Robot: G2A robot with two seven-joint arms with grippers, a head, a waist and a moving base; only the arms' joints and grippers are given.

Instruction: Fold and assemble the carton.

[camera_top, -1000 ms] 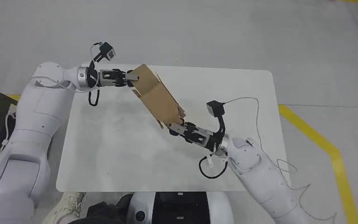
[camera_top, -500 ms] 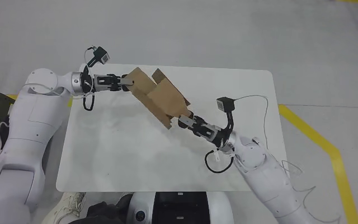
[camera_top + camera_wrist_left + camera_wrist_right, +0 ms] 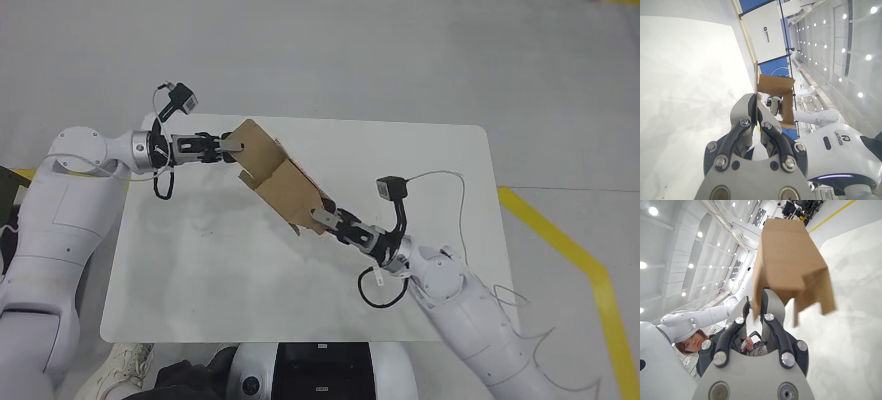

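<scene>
- Since the carton (image 3: 283, 180) is what everything else hangs on, I start there. In the top view it runs on a slant from the upper left toward the centre of the frame. It is a brown sleeve, partly opened, with loose flaps at both ends and none tucked in.
- It looks to me to be held up off the white table (image 3: 430, 160) rather than resting on it. I judge that from the right wrist view, where bare tabletop shows past its hanging flaps.
- The left gripper (image 3: 232, 146) sits at the carton's upper-left end, clenched on a single panel. In its own view (image 3: 756, 103) the card runs edge-on between the squeezed pads.
- I read that pinch as an anchor, so the sleeve cannot swing while the far end is worked.
- The right gripper (image 3: 322, 216) is at the lower-right end. In its own view (image 3: 756, 302) a wall of card runs into its mouth, but I cannot tell whether it is clamped or slack there.
- Holding the carton at opposite ends makes sense to me, since pressure along the slant should square the sleeve open.
- My judgement is that the task is at an early stage: the body is taking shape and the end flaps are not yet folded.
- The risk I see is the thin left-hand pinch slipping or creasing the panel if the right arm pushes hard.
</scene>
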